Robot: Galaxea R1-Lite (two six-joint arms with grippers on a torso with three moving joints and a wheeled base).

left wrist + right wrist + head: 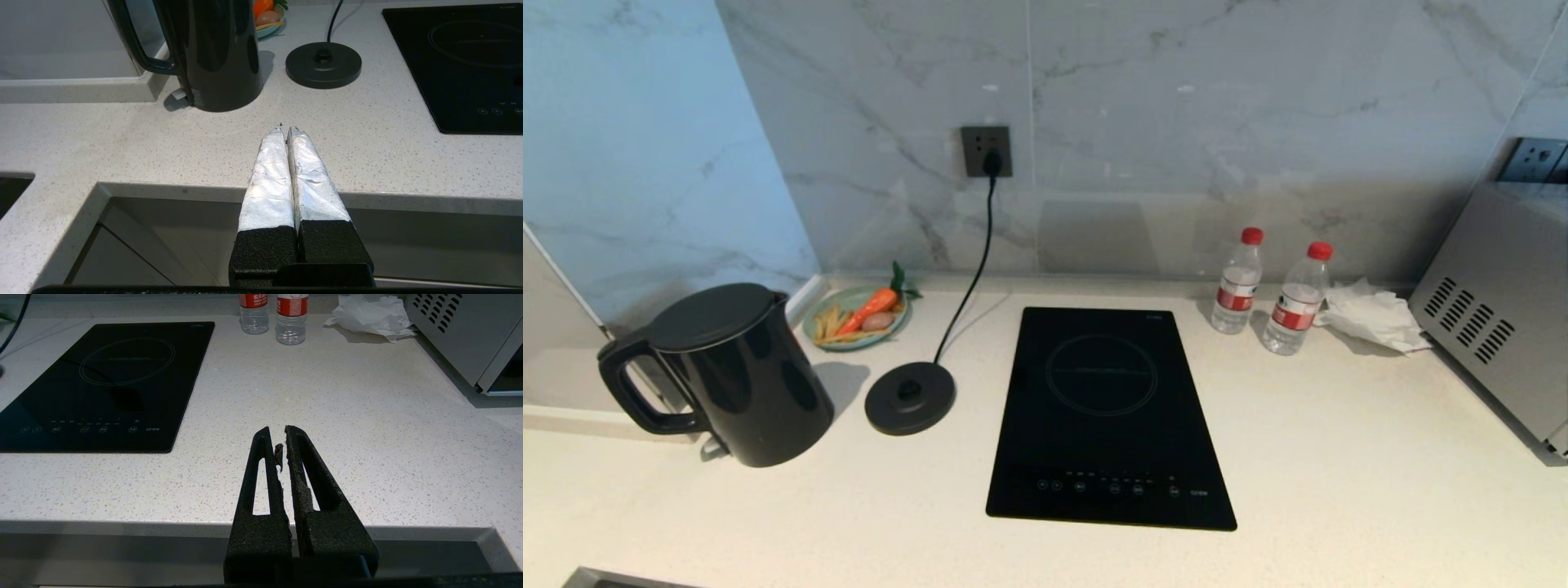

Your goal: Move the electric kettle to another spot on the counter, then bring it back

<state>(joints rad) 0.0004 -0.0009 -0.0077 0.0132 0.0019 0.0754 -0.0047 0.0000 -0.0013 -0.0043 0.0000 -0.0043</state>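
Head view shows your kettle (737,371) standing off its base (910,397) at the surface's (1339,457) left end. Both grippers, left (285,130) and right (278,435), hover empty with fingers closed; open the left's wide and square to the handle. One kettle, one base, two bottles (1238,282).

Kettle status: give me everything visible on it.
The tall glossy black plastic electric kettle stands upright on the off-white speckled stone counter, off its flat round black corded base disc, which sits just beside it. Flat lid closed, large loop handle facing away from the base. Nothing grips it; the left gripper, fingers shut, is short of it.
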